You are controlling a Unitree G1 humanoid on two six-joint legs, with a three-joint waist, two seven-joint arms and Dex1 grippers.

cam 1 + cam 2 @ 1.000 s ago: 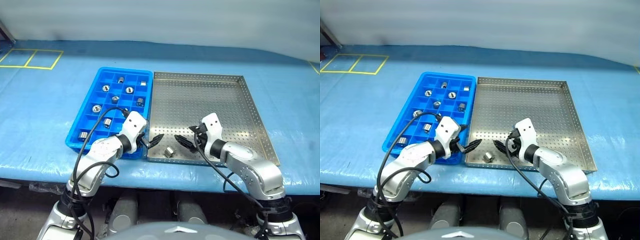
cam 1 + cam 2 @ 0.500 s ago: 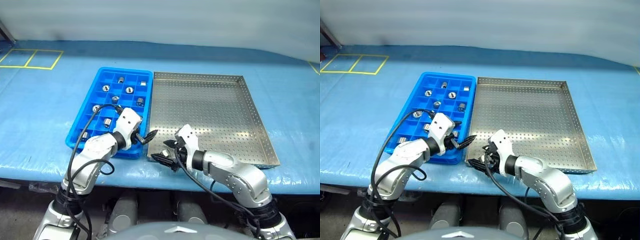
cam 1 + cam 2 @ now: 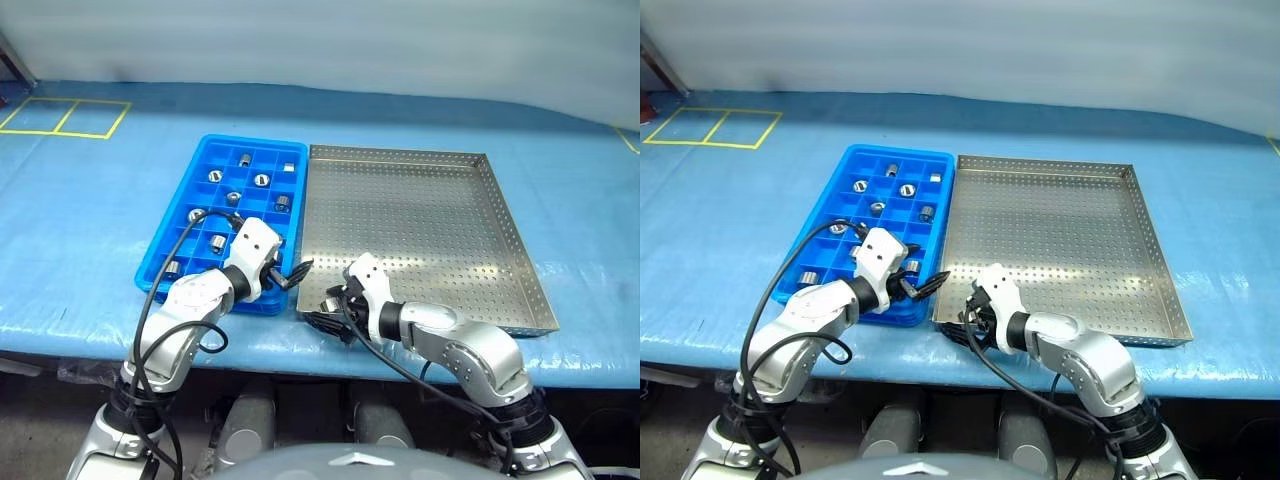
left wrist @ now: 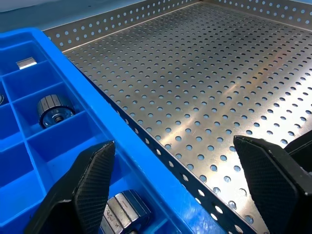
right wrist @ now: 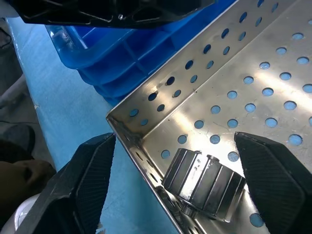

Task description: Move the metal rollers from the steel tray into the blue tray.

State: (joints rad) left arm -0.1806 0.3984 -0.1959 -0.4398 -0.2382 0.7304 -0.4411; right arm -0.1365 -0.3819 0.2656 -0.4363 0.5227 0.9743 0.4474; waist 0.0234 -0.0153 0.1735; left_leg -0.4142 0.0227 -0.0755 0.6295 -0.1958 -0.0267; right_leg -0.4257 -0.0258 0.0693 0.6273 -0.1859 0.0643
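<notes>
We find the task nearly complete. The blue tray (image 3: 222, 215) holds the bulk of the metal rollers (image 3: 259, 180), set singly in its square compartments; we count roughly nine there from the head views, though a few are partly hidden behind the left arm. The steel tray (image 3: 420, 215) lies just beside it on the right, rims close together, and its perforated floor is bare except for one last roller (image 5: 204, 184) lying on its side in the near left corner, against the rim.

The right gripper (image 5: 180, 187) hangs over that corner with its two fingers spread either side of the roller. The pads stand apart from it, so we judge it not yet gripped.

The left gripper (image 4: 175, 195) is wide open and empty, held over the seam where the two trays meet, near the blue tray's near right corner.

Outstanding, in our judgement: close on the last roller, lift it clear of the rim, and set it in a vacant compartment.
</notes>
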